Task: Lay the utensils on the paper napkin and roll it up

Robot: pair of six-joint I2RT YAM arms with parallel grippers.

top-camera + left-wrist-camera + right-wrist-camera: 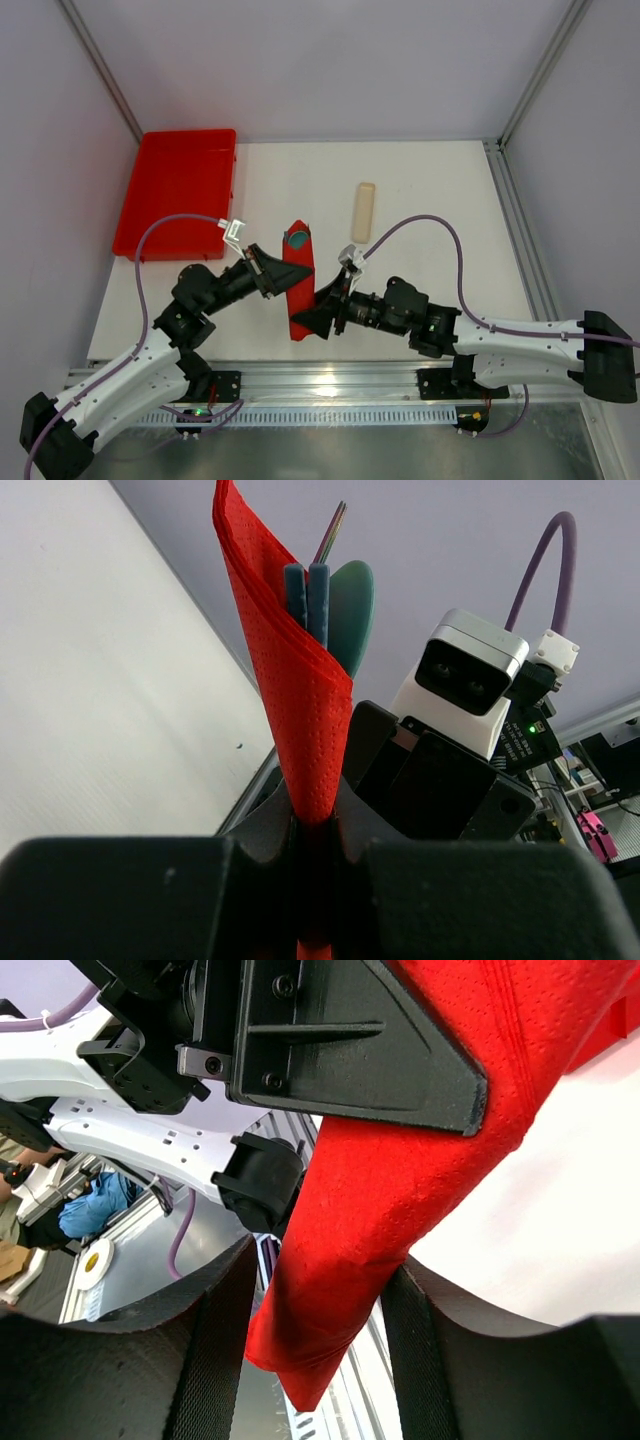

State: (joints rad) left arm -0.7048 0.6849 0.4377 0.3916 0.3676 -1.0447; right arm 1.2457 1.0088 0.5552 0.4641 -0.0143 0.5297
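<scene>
The paper napkin point(298, 272) is rolled into a red tube around the utensils point(297, 238), whose teal ends stick out of its far end. In the left wrist view the napkin point(295, 700) rises from between my jaws, with the utensils point(328, 600) showing at its top. My left gripper point(283, 280) is shut on the roll's middle. My right gripper point(316, 318) is open, with its fingers either side of the roll's near end point(340, 1290). The roll touches the right finger point(420, 1350), and a gap shows at the left one.
A big red plastic tray point(180, 190) lies at the back left. A pale beige strip point(363, 211) lies on the white table behind the grippers. The metal rail runs along the near edge.
</scene>
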